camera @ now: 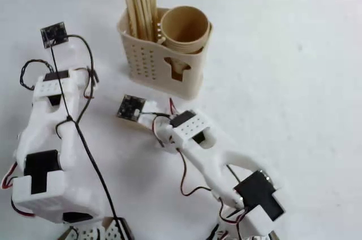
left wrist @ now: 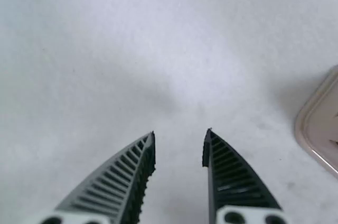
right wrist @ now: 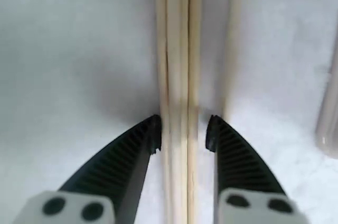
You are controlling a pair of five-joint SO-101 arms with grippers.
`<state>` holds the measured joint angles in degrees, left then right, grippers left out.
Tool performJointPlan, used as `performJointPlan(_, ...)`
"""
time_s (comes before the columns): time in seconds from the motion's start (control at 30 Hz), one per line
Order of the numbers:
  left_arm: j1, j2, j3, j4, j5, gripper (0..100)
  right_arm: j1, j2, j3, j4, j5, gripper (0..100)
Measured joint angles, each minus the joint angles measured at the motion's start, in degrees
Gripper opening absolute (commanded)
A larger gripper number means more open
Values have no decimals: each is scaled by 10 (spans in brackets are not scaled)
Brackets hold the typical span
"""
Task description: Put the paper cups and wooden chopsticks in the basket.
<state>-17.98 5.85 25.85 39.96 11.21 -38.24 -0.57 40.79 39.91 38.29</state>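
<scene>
The white tabletop (camera: 294,81) carries one cream perforated basket (camera: 148,61), standing upright toward its far edge. Several wooden chopsticks (right wrist: 178,49) lie flat, side by side, directly on the tabletop.

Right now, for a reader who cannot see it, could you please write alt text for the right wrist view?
Several wooden chopsticks lie side by side on the white table, running straight through the open right gripper. One dark half of the gripper stands on each side of them, not yet closed on them.
</scene>
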Motion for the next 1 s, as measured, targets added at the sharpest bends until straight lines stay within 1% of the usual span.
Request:
performJointPlan(0.07,0,0,0,0,0,165,2,0,0,0,0,59)
performJointPlan(0.13,0,0,0,0,0,165,4,0,0,0,0,14)
performJointPlan(0.27,0,0,0,0,0,165,9,-1,0,0,0,17)
performJointPlan(0.43,0,0,0,0,0,165,7,-32,2,29,-34,17)
performJointPlan(0.7,0,0,0,0,0,165,7,-76,3,62,-52,19)
performJointPlan(0.77,0,0,0,0,0,165,7,-78,3,62,-58,43)
performJointPlan(0.87,0,0,0,0,0,165,7,-78,7,62,-57,138)
performJointPlan(0.9,0,0,0,0,0,165,7,-78,12,62,-57,155)
performJointPlan(1.0,0,0,0,0,0,165,7,-78,18,62,-58,118)
